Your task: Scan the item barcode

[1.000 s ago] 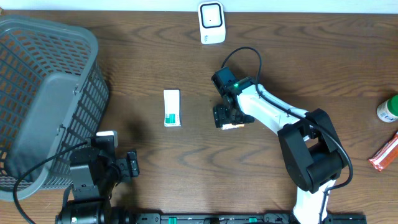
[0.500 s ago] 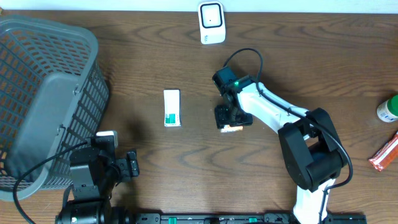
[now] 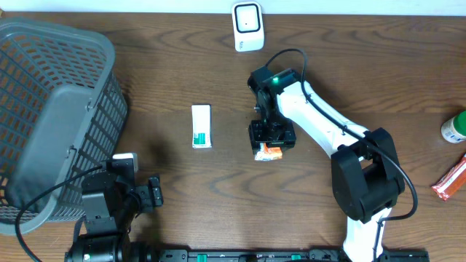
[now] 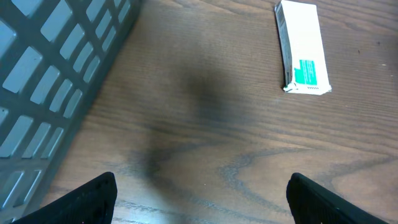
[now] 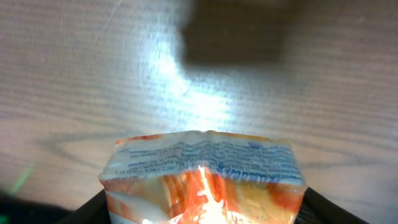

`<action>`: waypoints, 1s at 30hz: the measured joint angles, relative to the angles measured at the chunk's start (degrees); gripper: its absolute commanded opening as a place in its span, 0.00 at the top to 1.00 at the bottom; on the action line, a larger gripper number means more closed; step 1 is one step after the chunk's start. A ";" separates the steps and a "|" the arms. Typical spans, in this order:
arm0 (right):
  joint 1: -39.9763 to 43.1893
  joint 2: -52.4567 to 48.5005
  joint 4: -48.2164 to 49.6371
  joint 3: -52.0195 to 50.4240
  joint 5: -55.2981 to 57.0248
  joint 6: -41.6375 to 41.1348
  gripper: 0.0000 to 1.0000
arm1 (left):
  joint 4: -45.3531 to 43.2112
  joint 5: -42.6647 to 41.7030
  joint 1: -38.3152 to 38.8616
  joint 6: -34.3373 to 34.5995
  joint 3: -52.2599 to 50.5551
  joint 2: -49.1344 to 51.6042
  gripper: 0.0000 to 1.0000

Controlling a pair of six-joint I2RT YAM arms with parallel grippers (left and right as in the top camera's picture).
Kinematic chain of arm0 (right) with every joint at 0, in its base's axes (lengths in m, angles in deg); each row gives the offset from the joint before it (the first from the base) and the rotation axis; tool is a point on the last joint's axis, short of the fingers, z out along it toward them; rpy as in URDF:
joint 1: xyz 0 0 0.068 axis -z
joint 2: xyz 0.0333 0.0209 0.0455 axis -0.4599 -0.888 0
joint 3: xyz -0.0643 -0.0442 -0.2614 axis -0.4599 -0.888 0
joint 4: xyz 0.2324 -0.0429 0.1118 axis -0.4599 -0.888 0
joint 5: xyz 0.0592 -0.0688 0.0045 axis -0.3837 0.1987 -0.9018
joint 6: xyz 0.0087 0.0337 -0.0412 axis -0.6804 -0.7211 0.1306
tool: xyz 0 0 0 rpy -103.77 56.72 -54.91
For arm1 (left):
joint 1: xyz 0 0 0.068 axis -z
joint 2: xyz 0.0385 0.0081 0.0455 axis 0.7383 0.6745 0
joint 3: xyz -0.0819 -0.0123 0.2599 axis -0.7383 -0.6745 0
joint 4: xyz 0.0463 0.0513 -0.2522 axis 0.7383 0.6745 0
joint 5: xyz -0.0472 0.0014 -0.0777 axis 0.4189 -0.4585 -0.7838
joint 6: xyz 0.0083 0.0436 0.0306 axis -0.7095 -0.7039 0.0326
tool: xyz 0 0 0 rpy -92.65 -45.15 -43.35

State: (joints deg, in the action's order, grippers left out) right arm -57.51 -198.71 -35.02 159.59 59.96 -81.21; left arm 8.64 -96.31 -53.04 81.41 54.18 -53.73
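With the right jaws pinching the orange packet (image 3: 270, 151) at frame centre and the left jaws spread idle, I judged it best to turn its barcode squarely toward the white scanner (image 3: 247, 27) at top centre.

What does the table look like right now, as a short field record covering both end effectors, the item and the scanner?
right end effector: closed on the orange packet; it is lifted slightly
left end effector: open, empty, beside the basket
scanner: at the far table edge; packet not yet presented to it
white-green box: lying flat, untouched, between basket and packet
other: green bottle and orange pouch at the right edge of the overhead view
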 measured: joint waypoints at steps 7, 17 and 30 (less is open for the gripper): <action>0.76 -0.04 -4.48 0.07 -5.81 0.92 0.36 | 0.02 0.00 0.00 0.00 0.00 0.00 0.12; 1.99 -0.04 -6.80 0.09 -13.03 2.99 0.33 | 0.02 0.00 0.00 0.00 0.00 0.00 0.12; 3.28 -0.04 -5.44 0.09 -14.99 3.87 0.34 | 0.02 0.00 0.00 0.00 0.00 0.00 0.12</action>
State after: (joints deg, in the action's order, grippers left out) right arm -54.23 -198.75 -40.47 159.68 44.97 -77.34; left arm 8.66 -96.31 -53.04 81.41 54.18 -53.73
